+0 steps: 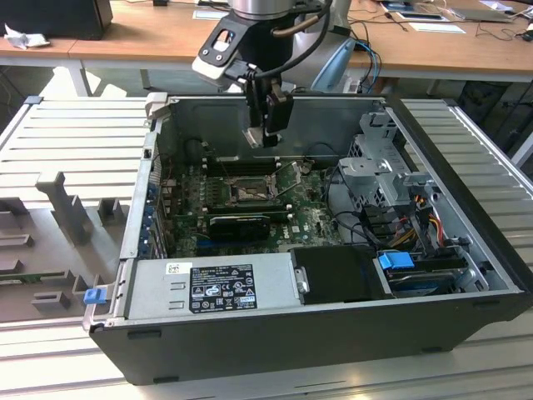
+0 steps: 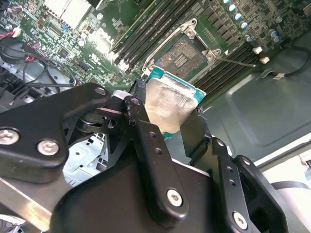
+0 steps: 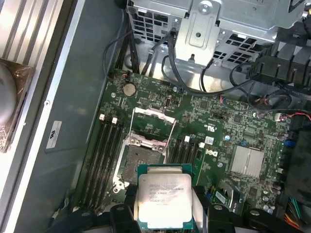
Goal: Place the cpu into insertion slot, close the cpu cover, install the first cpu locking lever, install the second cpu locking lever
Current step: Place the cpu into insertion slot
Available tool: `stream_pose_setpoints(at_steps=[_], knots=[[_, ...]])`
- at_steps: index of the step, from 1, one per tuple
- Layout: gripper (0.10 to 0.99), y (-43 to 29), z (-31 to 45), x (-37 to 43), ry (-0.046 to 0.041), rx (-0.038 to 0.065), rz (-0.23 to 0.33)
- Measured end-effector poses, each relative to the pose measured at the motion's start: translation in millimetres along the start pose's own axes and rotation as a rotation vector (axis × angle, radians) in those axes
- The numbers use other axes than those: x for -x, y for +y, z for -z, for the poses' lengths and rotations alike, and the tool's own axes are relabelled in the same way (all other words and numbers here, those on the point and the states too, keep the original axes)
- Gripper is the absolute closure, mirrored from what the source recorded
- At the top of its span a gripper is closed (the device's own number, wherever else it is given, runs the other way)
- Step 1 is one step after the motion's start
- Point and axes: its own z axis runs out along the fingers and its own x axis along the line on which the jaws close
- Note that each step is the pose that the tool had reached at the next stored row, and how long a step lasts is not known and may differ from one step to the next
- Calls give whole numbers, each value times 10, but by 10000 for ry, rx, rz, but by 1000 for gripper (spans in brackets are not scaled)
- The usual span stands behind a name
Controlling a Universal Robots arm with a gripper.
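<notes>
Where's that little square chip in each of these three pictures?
Exterior view: the cpu hangs above the motherboard.
Second wrist view: the cpu sits clamped in the gripper.
First wrist view: the cpu lies in front of the insertion slot.
Shared landmark: the empty insertion slot.

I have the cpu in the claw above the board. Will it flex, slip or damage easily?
Probably stiff: the cpu is a flat plate with a metal face and shows no bend. It may be slippery, since the claw pinches only its thin edges. It is likely fragile if knocked against the insertion slot.
</notes>
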Motion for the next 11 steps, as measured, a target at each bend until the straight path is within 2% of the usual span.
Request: stream_pose_setpoints(at_steps=[4,8,11], knots=[[557,-2,-22,0,-24,1,-181],[557,-2,-45,-6,-100,-8,-486],[557,-3,-57,-6,-120,-7,-682]])
